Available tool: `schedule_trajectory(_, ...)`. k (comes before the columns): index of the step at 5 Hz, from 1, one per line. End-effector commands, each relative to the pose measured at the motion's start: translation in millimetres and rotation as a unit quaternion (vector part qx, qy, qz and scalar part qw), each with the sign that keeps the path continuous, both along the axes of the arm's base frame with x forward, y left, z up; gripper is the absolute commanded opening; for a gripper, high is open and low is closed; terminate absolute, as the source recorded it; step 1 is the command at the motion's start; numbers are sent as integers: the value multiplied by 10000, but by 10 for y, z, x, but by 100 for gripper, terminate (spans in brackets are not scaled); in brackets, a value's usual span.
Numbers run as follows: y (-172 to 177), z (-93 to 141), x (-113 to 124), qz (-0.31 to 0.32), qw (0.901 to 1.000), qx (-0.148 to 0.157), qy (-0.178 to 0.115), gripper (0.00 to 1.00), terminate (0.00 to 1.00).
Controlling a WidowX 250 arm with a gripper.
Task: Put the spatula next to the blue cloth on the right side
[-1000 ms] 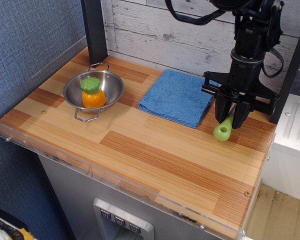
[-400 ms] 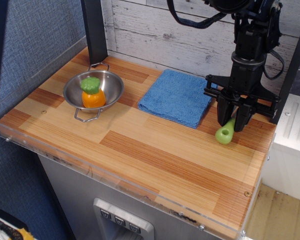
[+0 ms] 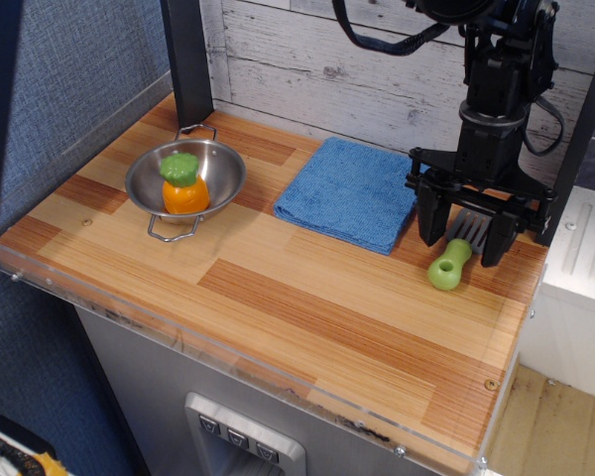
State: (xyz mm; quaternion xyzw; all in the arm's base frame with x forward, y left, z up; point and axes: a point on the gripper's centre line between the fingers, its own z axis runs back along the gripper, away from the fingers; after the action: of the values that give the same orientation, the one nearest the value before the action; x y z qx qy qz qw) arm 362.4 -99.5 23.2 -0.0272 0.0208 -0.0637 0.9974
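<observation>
The spatula (image 3: 448,262) lies flat on the wooden table, just right of the blue cloth (image 3: 351,192). Its lime-green handle points toward the front and its grey slotted blade (image 3: 468,229) lies between my fingers. My gripper (image 3: 464,238) is open, its two black fingers standing on either side of the blade, not holding it. The blue cloth lies flat at the back middle of the table, its right edge close to my left finger (image 3: 431,220).
A steel bowl (image 3: 185,178) with an orange-and-green toy vegetable (image 3: 183,184) sits at the back left. A black post (image 3: 188,59) stands behind it. The table (image 3: 307,297) has a clear plastic front rim. A white unit (image 3: 575,288) stands to the right.
My gripper was shut on the spatula, holding it tilted. It has opened, and the spatula now lies flat on the table right of the cloth.
</observation>
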Motion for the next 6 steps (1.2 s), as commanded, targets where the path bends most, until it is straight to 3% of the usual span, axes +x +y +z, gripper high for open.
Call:
schedule_trajectory(1, 99, 635, -9, 191, 9959, -83, -886, 100, 0)
schedule_trajectory(2, 235, 947, -108, 363, 9911, -133, -1277, 100, 0)
schedule_trajectory(3, 376, 1153, -204, 412, 9917, -139, -1209, 100, 0)
schedule_trajectory(5, 609, 1236, -244, -451, 9978, -14, -494, 100, 0)
schedule_trajectory(6, 730, 1246, -262, -598, 9973, 59, -425, 100, 0)
